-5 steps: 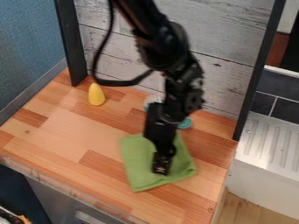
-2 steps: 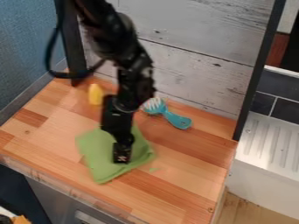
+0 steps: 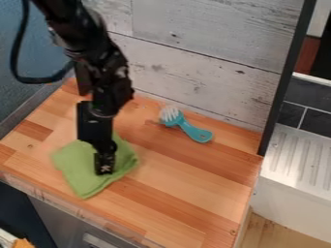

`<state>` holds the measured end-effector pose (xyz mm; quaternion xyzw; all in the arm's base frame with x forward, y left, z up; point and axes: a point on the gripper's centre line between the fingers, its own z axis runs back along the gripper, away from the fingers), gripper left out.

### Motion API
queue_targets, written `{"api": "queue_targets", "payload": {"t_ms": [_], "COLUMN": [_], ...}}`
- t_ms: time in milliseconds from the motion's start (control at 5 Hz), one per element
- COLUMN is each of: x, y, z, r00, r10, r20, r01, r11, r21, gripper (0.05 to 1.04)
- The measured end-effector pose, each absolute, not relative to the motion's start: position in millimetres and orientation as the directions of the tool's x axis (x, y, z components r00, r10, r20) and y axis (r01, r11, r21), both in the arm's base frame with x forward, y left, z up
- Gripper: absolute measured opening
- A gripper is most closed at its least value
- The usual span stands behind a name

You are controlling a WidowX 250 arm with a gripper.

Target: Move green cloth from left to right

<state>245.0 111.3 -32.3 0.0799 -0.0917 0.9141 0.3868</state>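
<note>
The green cloth (image 3: 78,169) lies in the lower left of the frame, one corner pointing to the bottom; its long axis is not clear. The black gripper (image 3: 104,170) is at its middle; whether it grasps it, I cannot tell.

A green cloth (image 3: 81,168), soft and matte, lies gathered into a rough, uneven square on the wooden counter's left side, one corner pointing toward the front edge, its middle beneath the robot's gripper (image 3: 104,169).
</note>
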Motion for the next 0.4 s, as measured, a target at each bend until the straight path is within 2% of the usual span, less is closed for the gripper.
{"api": "queue_targets", "payload": {"t_ms": [400], "x": [241.5], "y": [162.0], "z": [-33.0], "r00": [-0.776], "r10": [0.597], "r20": [0.203], "r01": [-0.625], "r11": [-0.771], "r21": [-0.123], "gripper": [1.001]}}
